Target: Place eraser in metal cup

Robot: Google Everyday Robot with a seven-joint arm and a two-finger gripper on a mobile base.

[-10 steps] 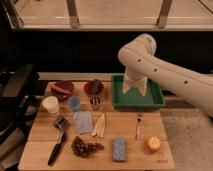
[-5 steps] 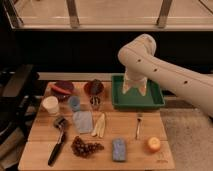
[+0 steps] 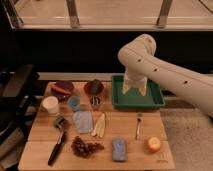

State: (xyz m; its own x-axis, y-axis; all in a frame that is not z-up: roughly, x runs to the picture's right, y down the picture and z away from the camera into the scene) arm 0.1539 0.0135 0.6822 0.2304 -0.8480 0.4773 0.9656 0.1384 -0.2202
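Observation:
The eraser (image 3: pixel 59 121) is a small dark grey block lying on the left part of the wooden table (image 3: pixel 165 157), just above a long black-handled tool (image 3: pixel 56 148). The metal cup (image 3: pixel 95 102) is small and shiny and stands upright near the table's back middle, to the right of the light-blue cup (image 3: pixel 74 103). My gripper (image 3: pixel 134 88) hangs fingers-down over the green tray (image 3: pixel 155 102) at the back right. It is open and empty, well to the right of the cup and far from the eraser.
A white cup (image 3: pixel 50 105) and two dark red bowls (image 3: pixel 63 89) (image 3: pixel 93 87) stand at the back left. A blue-grey cloth (image 3: pixel 83 121), pale sticks (image 3: pixel 100 125), grapes (image 3: pixel 86 147), a blue sponge (image 3: pixel 118 149), a fork (image 3: pixel 138 125) and an orange (image 3: pixel 153 144) lie on the table.

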